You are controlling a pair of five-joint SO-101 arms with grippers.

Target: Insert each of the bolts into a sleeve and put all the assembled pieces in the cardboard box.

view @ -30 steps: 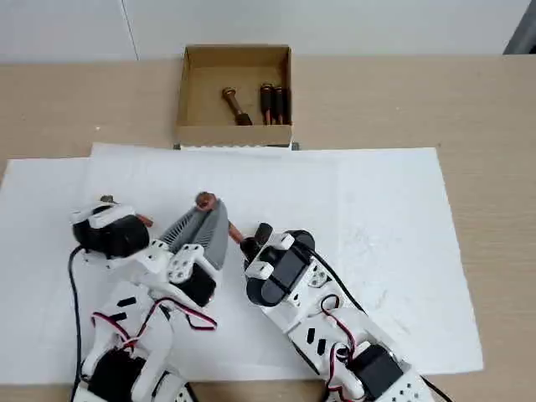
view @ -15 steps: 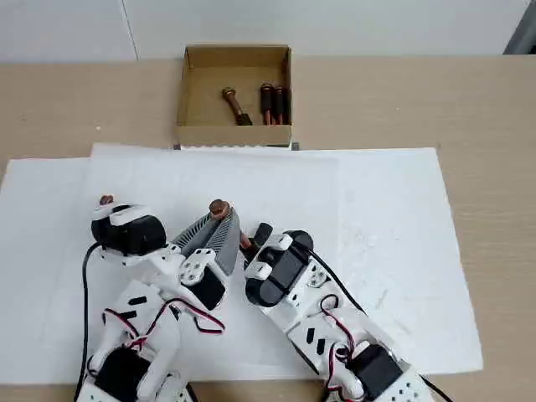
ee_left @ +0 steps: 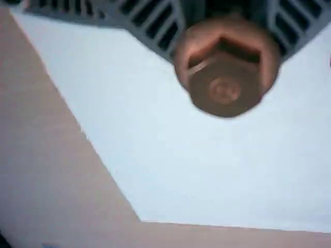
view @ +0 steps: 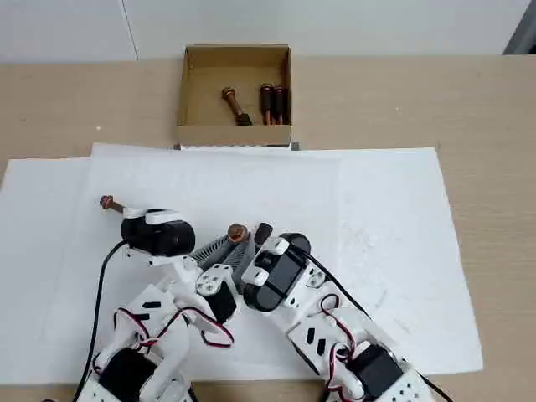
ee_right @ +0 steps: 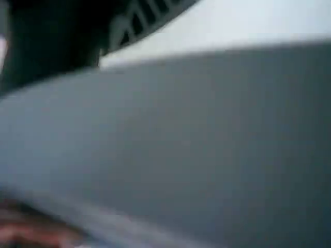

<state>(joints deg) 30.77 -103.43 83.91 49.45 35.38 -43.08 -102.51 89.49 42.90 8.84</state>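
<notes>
My left gripper is shut on a copper bolt above the white paper, and its hexagonal head sits between the grey ribbed fingers in the left wrist view. Right beside it on the right is my right gripper, its tip almost touching the left one; its own wrist hides what is between its fingers. The right wrist view shows a grey surface very close up. A second bolt lies loose on the paper at the left. The cardboard box at the back holds a bolt piece and dark sleeved pieces.
A large white paper sheet covers the wooden table in front of the box. Both arms crowd the lower middle of the paper, and a black cable trails from the left arm.
My left arm has swung right and nearer with the bolt, bringing it up against the right gripper. The loose bolt at the left has come out from behind the left arm.
</notes>
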